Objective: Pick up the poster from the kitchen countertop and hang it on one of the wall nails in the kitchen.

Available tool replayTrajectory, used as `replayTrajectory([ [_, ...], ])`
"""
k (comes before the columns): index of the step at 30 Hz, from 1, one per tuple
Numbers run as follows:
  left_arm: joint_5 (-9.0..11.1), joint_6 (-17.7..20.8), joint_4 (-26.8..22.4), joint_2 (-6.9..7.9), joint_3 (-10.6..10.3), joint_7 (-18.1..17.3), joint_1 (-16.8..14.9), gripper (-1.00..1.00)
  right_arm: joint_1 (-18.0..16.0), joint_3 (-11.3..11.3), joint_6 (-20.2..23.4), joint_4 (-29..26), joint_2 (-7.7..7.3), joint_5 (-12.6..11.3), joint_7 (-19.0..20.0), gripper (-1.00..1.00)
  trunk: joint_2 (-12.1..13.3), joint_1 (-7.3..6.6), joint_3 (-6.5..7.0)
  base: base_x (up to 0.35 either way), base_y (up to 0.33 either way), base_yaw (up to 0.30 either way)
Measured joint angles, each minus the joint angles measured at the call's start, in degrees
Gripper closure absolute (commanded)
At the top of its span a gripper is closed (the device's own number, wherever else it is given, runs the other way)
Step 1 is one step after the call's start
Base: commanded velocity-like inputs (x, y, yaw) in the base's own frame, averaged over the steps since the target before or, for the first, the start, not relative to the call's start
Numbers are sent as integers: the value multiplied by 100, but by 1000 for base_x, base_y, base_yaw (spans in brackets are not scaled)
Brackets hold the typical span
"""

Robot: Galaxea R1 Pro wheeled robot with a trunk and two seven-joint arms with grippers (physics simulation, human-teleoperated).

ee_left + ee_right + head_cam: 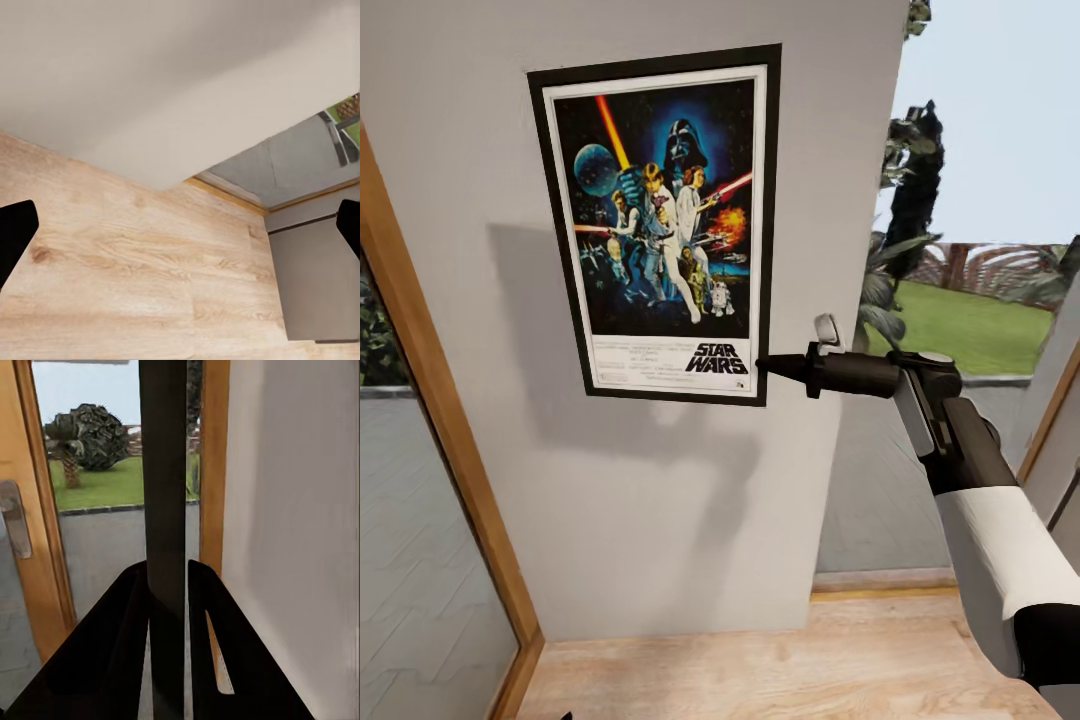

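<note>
Clamped edge-on between the two dark fingers [127, 652] of the right gripper [768, 365] is the black frame of the poster [665, 225]; in the right wrist view that frame rises as a dark vertical bar [165, 495] straight out from between the jaws, both fingers pressed against it. From the head camera the grip sits at the poster's lower right corner, just beside the "STAR WARS" lettering, and the sheet stands upright and clear of the grey wall [470, 300], extending up and away from the jaws. Whether it bears on a nail cannot be told.

The right arm [980, 500] reaches in from the lower right, forearm rising, then the wrist turns level so the gripper points sideways at the frame.

Beyond the jaws on the open side is the wall's end, then a wood-framed glass door [45, 510] with a metal handle [13, 529] (lawn and trees outside). Another wooden frame [450, 440] borders the wall on the far side of the poster.

The left gripper [180, 225] hangs spread wide, holding nothing, over the wooden floor [135, 262] near the wall's foot.
</note>
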Motion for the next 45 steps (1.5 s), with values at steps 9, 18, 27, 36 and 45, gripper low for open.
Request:
replayTrajectory([
  [9,0,0,0,0,0,6,0,-100,0,-1,-8,0,1,1,0,100,1,1,0,291,0,0],
  [18,0,0,0,0,0,8,0,-100,3,0,-7,5,1,0,0,100,1,3,0,38,0,0],
  [27,0,0,0,0,0,9,0,-100,3,0,-9,9,1,0,0,100,1,3,0,1,0,0],
  [36,0,0,0,0,0,9,0,-100,3,-1,-8,9,1,0,0,100,0,0,0,165,0,0],
  [45,0,3,0,0,0,9,0,-100,3,0,-9,9,1,0,0,100,1,3,0,110,0,0],
])
